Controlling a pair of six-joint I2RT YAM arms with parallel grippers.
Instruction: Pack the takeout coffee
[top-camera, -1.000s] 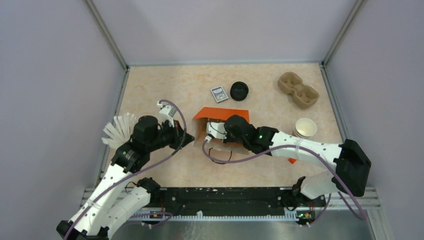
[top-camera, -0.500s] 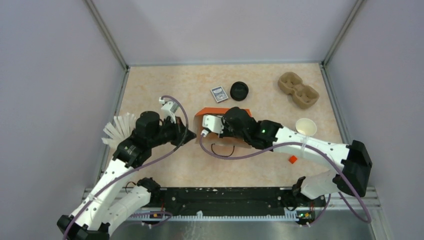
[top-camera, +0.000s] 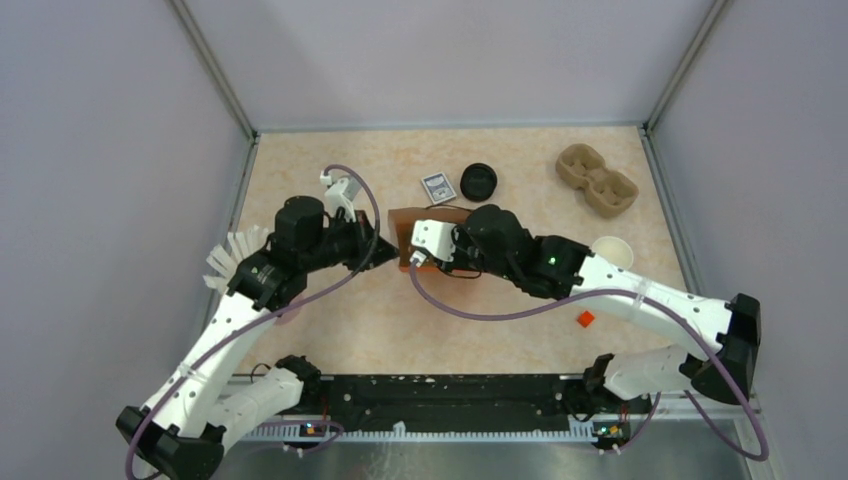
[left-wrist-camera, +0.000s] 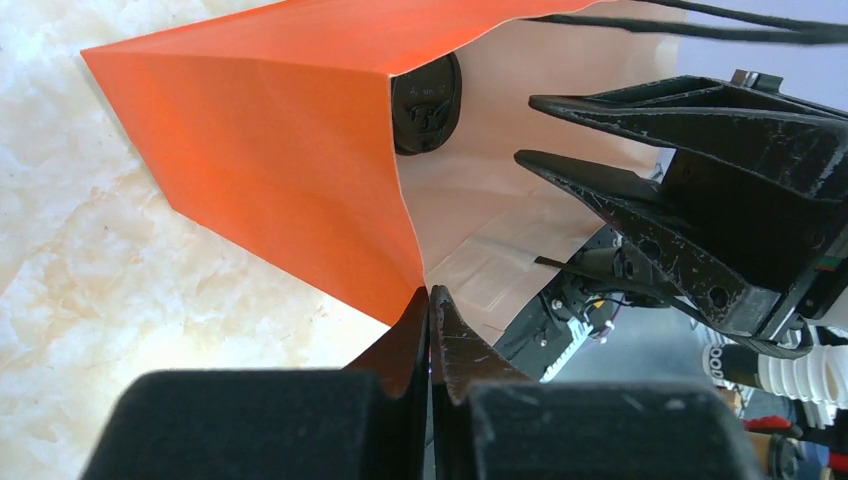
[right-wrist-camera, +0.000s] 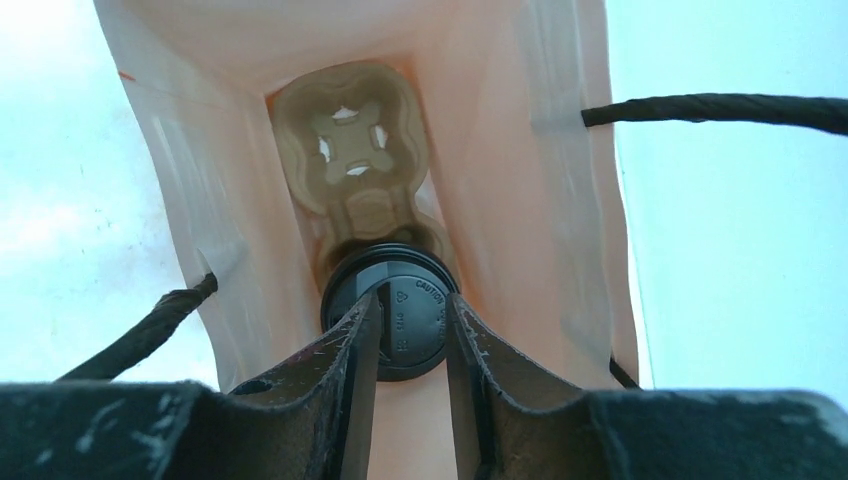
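Two arms work on one orange bag (left-wrist-camera: 270, 150). The left gripper (left-wrist-camera: 430, 300) has its fingers pressed together on the edge of the bag's mouth, pinching the paper so the opening stands wide. The right gripper (right-wrist-camera: 411, 298) reaches in through that opening, between the black cord handles (right-wrist-camera: 700, 108). Its fingers are slightly spread, with a narrow gap between them. Nothing sits in the gap — only the top of the black lid shows through it.

The takeout coffee (right-wrist-camera: 410, 345) is inside the bag with its lid on. It is seated in one socket of a brown pulp carrier (right-wrist-camera: 350, 150) at the bag's bottom, and the other socket is empty. The fingertips do not touch the lid.

The step in hand looks like backing away from the cup now that it is seated, so the packing itself seems nearly done. The right fingers are already clear of the lid. They should now draw straight back out along the bag, without catching a handle or dragging a wall — that could tip the cup. The left pinch should hold the mouth open until the right arm is out.

Beyond the bag lie a loose black lid (top-camera: 478, 182), a small card (top-camera: 437, 187) and a second carrier (top-camera: 597, 180).
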